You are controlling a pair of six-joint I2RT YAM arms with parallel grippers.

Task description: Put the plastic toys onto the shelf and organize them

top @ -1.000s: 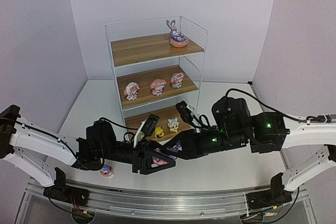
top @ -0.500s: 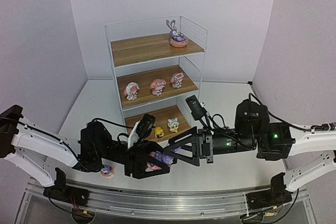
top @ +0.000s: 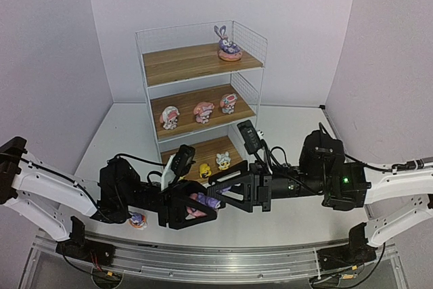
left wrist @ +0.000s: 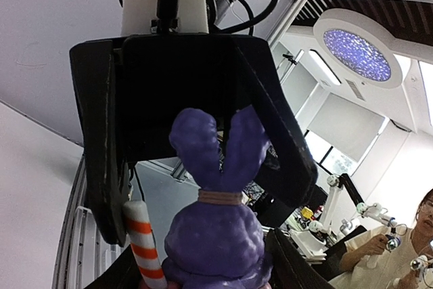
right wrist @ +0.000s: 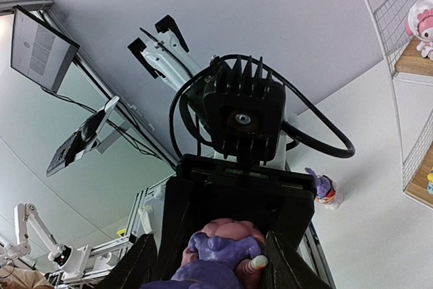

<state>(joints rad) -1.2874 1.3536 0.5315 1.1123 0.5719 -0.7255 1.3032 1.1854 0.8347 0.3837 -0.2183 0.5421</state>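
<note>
My left gripper [top: 195, 208] is shut on the pink base of a purple long-eared bunny [top: 206, 202] and holds it above the table in front of the shelf [top: 189, 62]. My right gripper [top: 224, 191] faces it, open, its fingers on either side of the bunny's head. In the left wrist view the bunny [left wrist: 216, 228] fills the centre, ears pointing at the right gripper's black body. In the right wrist view the bunny [right wrist: 223, 248] sits between my fingers. Another bunny [top: 229, 45] stands on the top board. Three pink hatted figures [top: 203, 111] stand on the middle board, two yellow/white ones [top: 223, 161] on the bottom.
A small purple toy [top: 138, 220] stands on the white table left of the left gripper; it also shows in the right wrist view [right wrist: 325, 189]. The shelf's wire side [right wrist: 399, 5] is at the right wrist view's right edge. Walls close the table in on both sides.
The right wrist has turned and lined up head-on with the left gripper. Both grippers have risen slightly, with the bunny still in the left one.
</note>
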